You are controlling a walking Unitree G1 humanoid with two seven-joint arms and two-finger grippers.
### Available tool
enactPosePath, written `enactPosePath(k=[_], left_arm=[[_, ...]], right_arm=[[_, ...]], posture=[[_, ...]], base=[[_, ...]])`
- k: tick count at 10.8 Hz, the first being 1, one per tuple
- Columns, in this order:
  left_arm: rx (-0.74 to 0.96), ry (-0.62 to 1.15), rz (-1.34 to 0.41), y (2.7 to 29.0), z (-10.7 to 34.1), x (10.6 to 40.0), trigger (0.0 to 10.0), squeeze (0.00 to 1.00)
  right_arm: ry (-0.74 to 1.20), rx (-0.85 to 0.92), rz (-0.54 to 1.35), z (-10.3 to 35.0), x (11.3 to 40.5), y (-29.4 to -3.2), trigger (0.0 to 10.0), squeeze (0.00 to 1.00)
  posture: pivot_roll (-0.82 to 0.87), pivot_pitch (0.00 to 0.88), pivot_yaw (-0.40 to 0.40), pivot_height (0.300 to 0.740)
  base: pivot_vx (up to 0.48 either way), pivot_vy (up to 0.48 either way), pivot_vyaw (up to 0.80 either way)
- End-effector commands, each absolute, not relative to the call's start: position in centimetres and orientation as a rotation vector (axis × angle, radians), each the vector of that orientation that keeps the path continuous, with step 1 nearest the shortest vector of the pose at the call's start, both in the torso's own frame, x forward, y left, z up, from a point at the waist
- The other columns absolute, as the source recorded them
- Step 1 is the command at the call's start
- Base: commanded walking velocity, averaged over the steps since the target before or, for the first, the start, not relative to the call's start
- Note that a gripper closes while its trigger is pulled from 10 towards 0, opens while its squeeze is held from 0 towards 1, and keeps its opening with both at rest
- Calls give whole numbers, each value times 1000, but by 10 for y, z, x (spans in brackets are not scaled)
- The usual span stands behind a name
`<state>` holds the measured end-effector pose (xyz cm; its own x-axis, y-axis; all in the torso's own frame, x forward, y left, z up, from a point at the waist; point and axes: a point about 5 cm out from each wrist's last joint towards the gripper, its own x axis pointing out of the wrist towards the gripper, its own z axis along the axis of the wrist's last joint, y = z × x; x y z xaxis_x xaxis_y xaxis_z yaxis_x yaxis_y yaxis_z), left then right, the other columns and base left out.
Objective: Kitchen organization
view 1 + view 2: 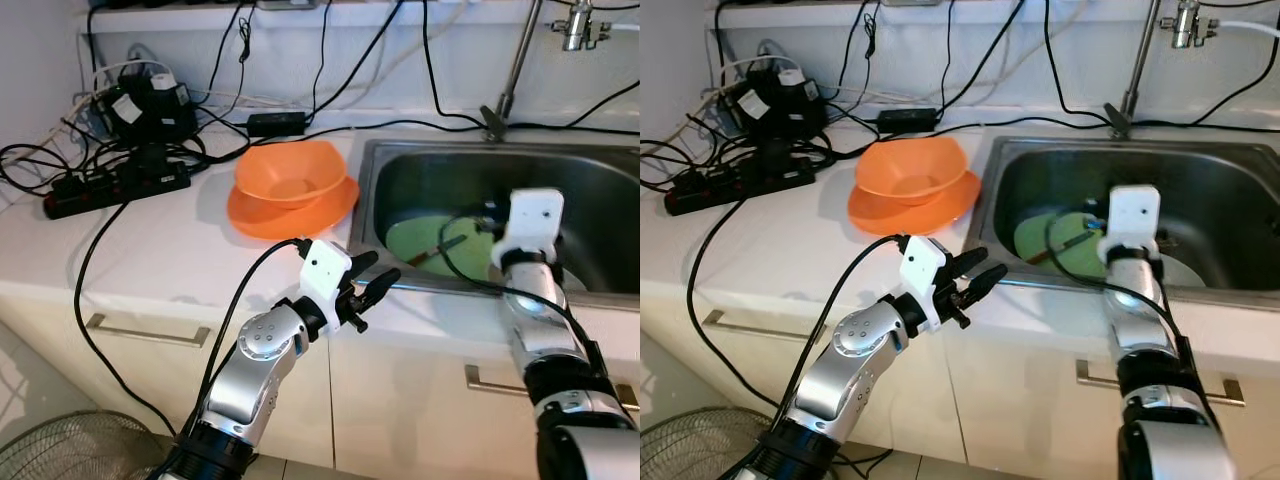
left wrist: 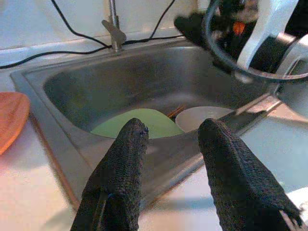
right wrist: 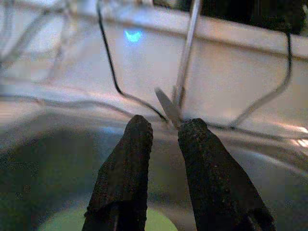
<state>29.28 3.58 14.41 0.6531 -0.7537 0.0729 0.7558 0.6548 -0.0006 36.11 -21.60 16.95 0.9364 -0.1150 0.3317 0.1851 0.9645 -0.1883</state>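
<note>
A white counter [image 1: 150, 250] carries tangled cables at upper left and an orange bowl [image 1: 290, 172] on an orange plate [image 1: 262, 217] at centre. The left hand [image 1: 378, 276] hovers, fingers parted, at the sink [image 1: 600, 170] rim. Right of centre, the right hand [image 3: 163, 144], fingers narrowly apart and empty, hangs over a green plate [image 1: 420, 240].

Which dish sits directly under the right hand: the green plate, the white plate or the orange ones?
The green plate in the sink: the right hand hangs over it. The white plate lies beside it; the orange dishes sit on the counter.
</note>
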Motion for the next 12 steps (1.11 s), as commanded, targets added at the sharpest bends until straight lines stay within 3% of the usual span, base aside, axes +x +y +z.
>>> enactPosePath(k=[1,4,9,12], left_arm=[[-23,-117,-826,39,155,298,10000,0],[-20,-205,-685,53,173,313,10000,0],[23,-239,-586,72,177,323,10000,0],[51,-262,-423,89,188,340,10000,0]], right_arm=[[-412,-200,-54,182,358,-198,10000,0],[-462,-172,126,186,341,-172,10000,0],[-405,-119,154,167,316,-175,10000,0],[-370,-77,172,158,313,-162,10000,0]], posture=[[23,0,93,740],[23,0,88,740],[6,3,91,740],[11,0,92,740]], base=[[0,0,0],[0,0,0],[0,0,0],[0,0,0]])
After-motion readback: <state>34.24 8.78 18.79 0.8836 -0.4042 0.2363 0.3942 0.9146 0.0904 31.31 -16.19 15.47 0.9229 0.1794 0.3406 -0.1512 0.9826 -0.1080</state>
